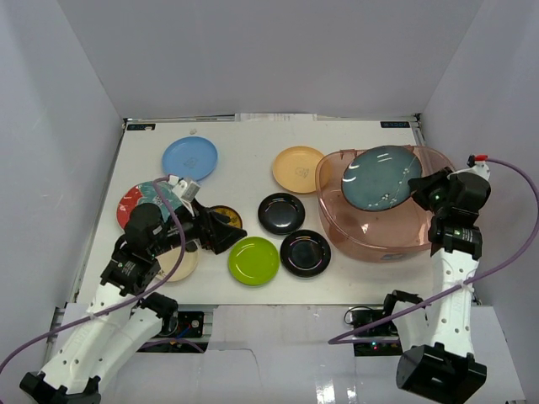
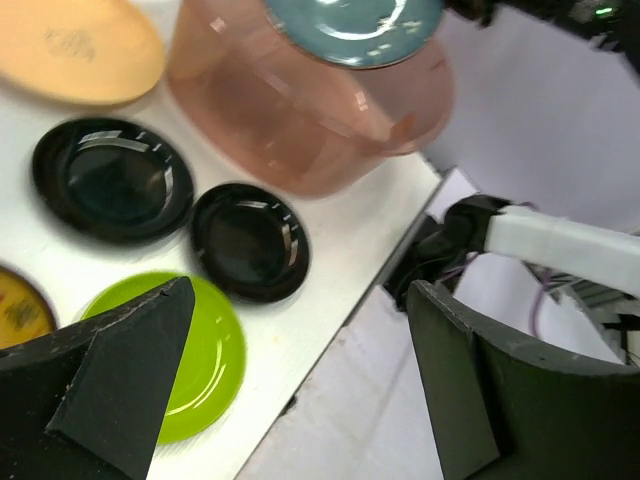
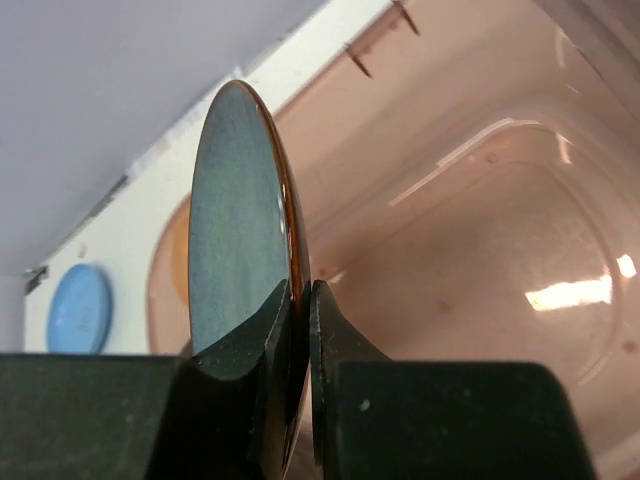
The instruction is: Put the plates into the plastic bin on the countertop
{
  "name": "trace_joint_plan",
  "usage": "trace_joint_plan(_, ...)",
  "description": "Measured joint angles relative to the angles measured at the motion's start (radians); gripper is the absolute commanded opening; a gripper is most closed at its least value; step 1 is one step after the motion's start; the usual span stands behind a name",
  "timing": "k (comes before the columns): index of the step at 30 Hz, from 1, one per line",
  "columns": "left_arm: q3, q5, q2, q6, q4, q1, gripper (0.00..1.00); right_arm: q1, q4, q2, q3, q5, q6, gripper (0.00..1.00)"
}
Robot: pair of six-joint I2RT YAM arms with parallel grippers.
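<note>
My right gripper (image 1: pixel 418 189) is shut on the rim of a dark teal plate (image 1: pixel 381 177) and holds it tilted above the translucent pinkish plastic bin (image 1: pixel 370 240). In the right wrist view the gripper (image 3: pixel 300 300) pinches the plate (image 3: pixel 235 220) edge-on over the bin's bare floor (image 3: pixel 480 230). My left gripper (image 1: pixel 221 231) is open and empty, high over the countertop (image 1: pixel 244 181) by the lime green plate (image 1: pixel 253 260). In the left wrist view the gripper (image 2: pixel 300 390) has the lime plate (image 2: pixel 200 350) beside its left finger.
On the countertop lie a light blue plate (image 1: pixel 189 157), an orange-yellow plate (image 1: pixel 297 168), two glossy black plates (image 1: pixel 281 213) (image 1: pixel 305 252), a red-and-teal plate (image 1: pixel 135 202), a yellow-brown patterned plate (image 1: pixel 227 215) and a cream plate (image 1: pixel 180 264), partly under my left arm. White walls enclose the table.
</note>
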Motion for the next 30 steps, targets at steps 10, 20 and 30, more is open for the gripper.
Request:
trace_joint_plan(10, -0.121, -0.143, -0.016, 0.042, -0.066, -0.022, 0.98, -0.002, -0.005, 0.14, -0.156, 0.06, -0.062, 0.08)
trace_joint_plan(20, -0.121, -0.162, -0.007, 0.048, -0.066, -0.025, 0.98, -0.001, 0.146, 0.254, -0.243, 0.039, -0.072, 0.55)
trace_joint_plan(30, -0.121, -0.176, 0.027, 0.048, -0.067, -0.025, 0.98, -0.002, 0.208, 0.316, -0.253, 0.103, -0.082, 0.91)
